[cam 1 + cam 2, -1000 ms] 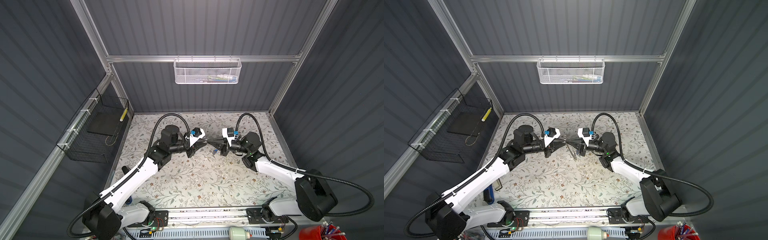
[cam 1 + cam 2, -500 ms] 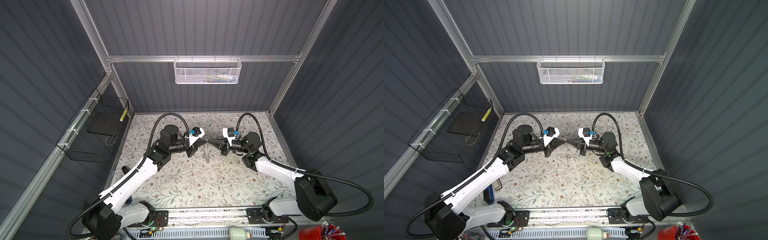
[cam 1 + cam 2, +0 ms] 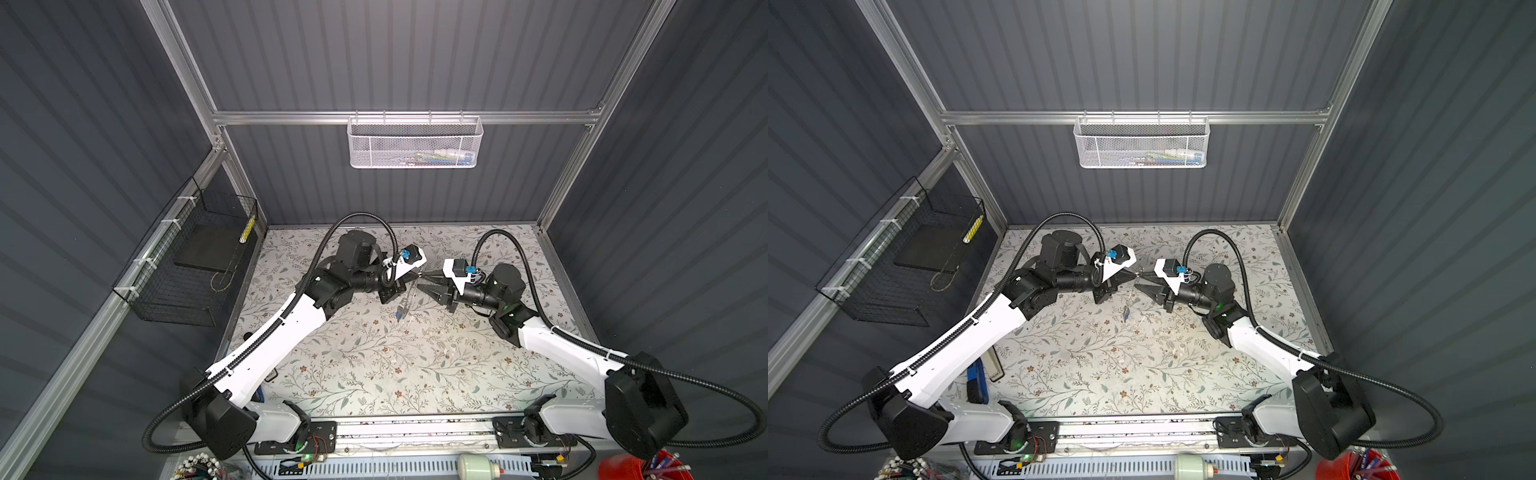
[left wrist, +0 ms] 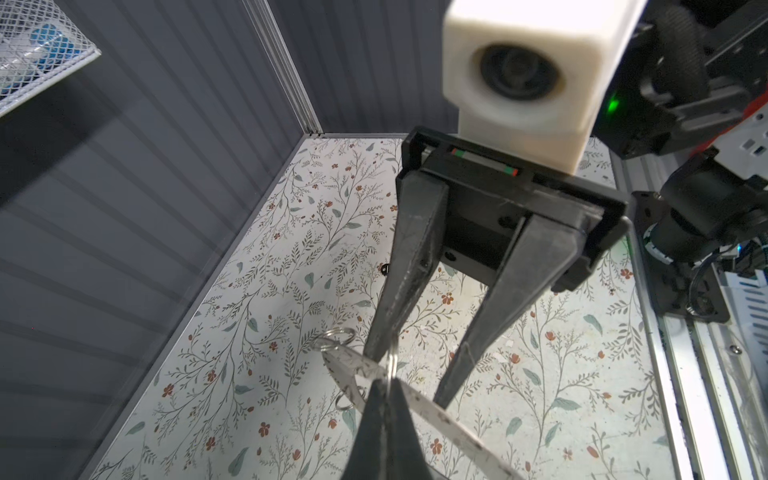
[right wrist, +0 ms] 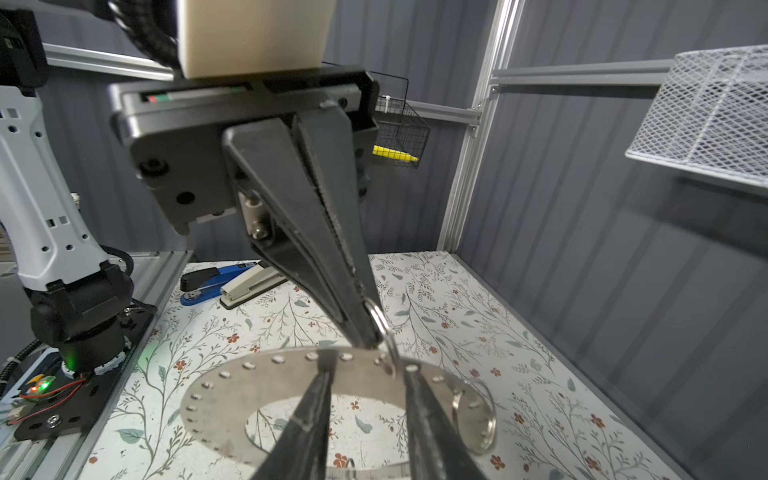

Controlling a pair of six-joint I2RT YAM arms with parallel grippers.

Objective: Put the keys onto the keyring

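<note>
The keyring is a flat steel ring plate [image 5: 232, 399] with holes round its rim and small split rings [image 5: 482, 415] in them. It hangs above the middle of the table. My left gripper [image 4: 384, 380] is shut on one split ring [image 5: 376, 316] at the plate's upper edge. My right gripper [image 5: 369, 365] faces it tip to tip, open, its fingers [image 4: 490, 311] apart over the plate's rim. In both top views a small cluster with a blue tag [image 3: 400, 316] [image 3: 1125, 313] dangles below the left gripper [image 3: 417, 277] and right gripper [image 3: 419, 281]. The keys are too small to tell there.
A blue stapler and a white one [image 5: 232, 282] lie at the table's front left edge. A white mesh basket [image 3: 415, 141] hangs on the back wall and a black wire basket [image 3: 187, 266] on the left wall. A red cup [image 3: 623, 469] stands front right.
My right gripper has gone from shut to open. My left gripper has closed fully on the split ring. The plate and its cluster now hang from the left gripper.
</note>
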